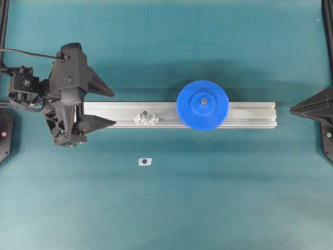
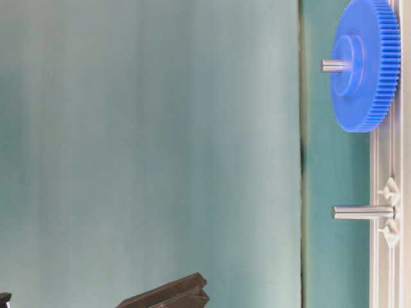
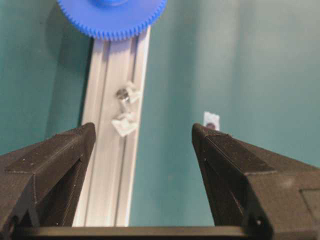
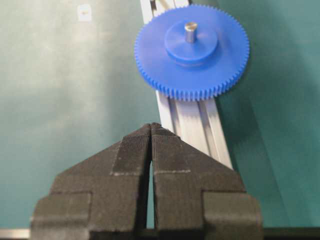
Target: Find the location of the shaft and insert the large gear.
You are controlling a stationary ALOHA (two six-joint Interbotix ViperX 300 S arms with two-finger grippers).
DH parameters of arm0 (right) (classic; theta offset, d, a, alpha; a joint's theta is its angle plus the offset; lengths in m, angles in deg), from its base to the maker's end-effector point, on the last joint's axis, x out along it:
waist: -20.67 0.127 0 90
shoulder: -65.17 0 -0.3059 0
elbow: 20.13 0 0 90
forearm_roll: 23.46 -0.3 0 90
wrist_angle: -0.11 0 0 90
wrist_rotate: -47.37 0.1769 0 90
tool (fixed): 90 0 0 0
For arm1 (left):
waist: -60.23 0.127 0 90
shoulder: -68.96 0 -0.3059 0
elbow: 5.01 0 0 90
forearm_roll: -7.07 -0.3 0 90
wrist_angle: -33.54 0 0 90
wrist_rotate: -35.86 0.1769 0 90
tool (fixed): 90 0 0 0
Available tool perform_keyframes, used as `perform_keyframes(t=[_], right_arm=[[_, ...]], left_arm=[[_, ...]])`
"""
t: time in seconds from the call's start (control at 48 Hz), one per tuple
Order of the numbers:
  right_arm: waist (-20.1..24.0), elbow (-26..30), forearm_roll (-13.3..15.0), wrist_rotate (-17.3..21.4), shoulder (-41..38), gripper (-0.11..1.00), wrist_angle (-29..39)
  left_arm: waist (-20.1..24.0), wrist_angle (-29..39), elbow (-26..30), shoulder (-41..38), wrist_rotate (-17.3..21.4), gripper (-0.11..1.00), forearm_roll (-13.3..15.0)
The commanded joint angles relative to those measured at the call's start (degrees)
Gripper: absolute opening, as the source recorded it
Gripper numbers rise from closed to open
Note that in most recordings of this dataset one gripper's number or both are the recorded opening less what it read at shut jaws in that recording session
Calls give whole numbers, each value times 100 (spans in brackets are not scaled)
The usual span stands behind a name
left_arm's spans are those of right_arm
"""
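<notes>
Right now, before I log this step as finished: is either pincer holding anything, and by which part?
Nothing is held. The left pincer stands open and empty; the right pincer is shut on nothing. The large gear sits on a pin, untouched.

One camera hangs straight above the tabletop [image 1: 208, 208] and looks down, far enough off to take in the whole aluminium rail [image 1: 244, 114] with an arm at either end. A second sits low at table height, close in, and its picture is turned on its side, so the rail [image 2: 385, 256] runs up the right edge. The left wrist camera looks out along the rail [image 3: 107, 165] between its own jaws, quite near the surface. The right wrist camera looks along the same rail [image 4: 192, 122] from the opposite end. All four catch the large gear [image 1: 202, 104] on the rail; three also catch the small white tag [image 1: 144, 161].
</notes>
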Motion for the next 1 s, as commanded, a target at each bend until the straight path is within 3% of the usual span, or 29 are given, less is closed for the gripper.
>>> perform_keyframes(t=[0.0, 0.77, 0.978], right_arm=[[-9, 62, 9, 44, -70, 1, -18], [-9, 35, 0, 44, -70, 1, -26], [-9, 35, 9, 44, -62, 1, -35]], left_arm=[[-18, -53, 105, 18, 0, 78, -9], [-26, -70, 105, -35, 0, 78, -18], [-18, -527, -9, 0, -9, 77, -18]])
